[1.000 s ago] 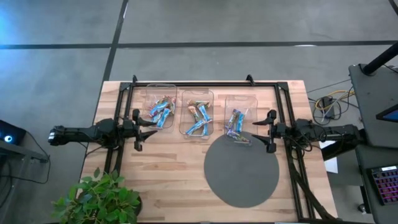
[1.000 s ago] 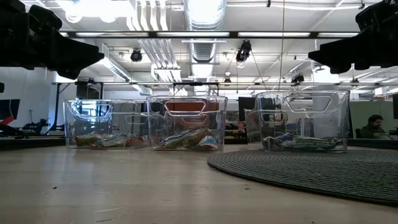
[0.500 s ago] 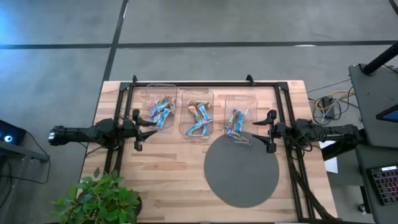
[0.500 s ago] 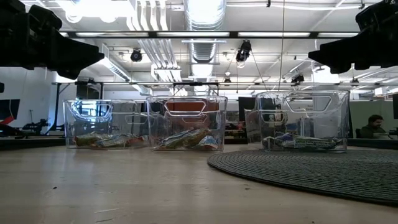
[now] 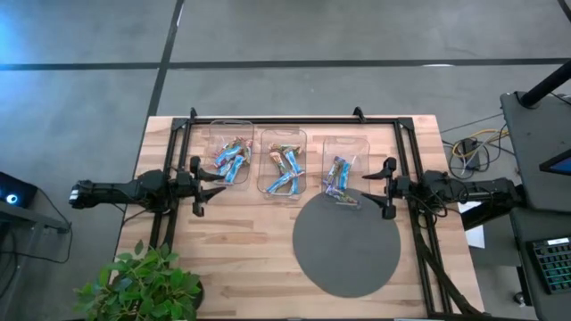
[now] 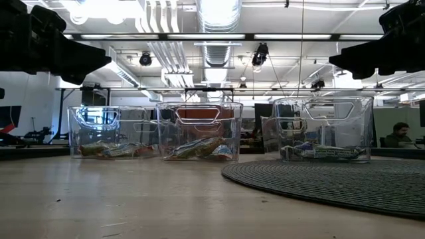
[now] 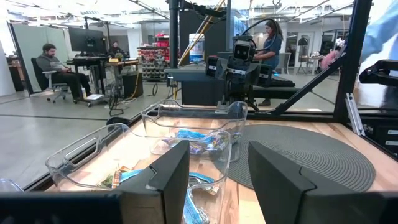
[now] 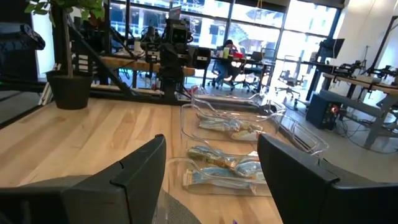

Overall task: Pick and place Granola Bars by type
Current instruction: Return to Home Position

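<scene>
Table (image 5: 241, 259): pale wooden top with a black frame along its far and side edges.

Bins, three, clear plastic, in a row across the far half of the table:
- left bin (image 5: 214, 134), on the left arm's side
- middle bin (image 5: 282, 134), just beside it
- right bin (image 5: 346, 141), set a little apart, its near end at the far rim of the mat

Granola bars (image 5: 230, 159): all of them lie inside the bins, in loose heaps on the floor of each.
- Left bin: light blue wrappers mixed with tan and red.
- Middle bin: light blue and tan.
- Right bin: purple-blue.

Mat (image 5: 346, 245): round, dark grey, ribbed, on the right half of the table with nothing on it.

Left gripper (image 5: 207, 185): raised above the table's left edge and pointing inward toward the bins. Its fingers are partly open and hold nothing.

Right gripper (image 5: 375, 187): raised above the right edge, facing the left one across the table. Its fingers are likewise partly open and empty.

Plant (image 5: 143, 285): green and leafy, at the near left corner.

Person (image 6: 400, 133): seated at a desk in the room beyond.
</scene>
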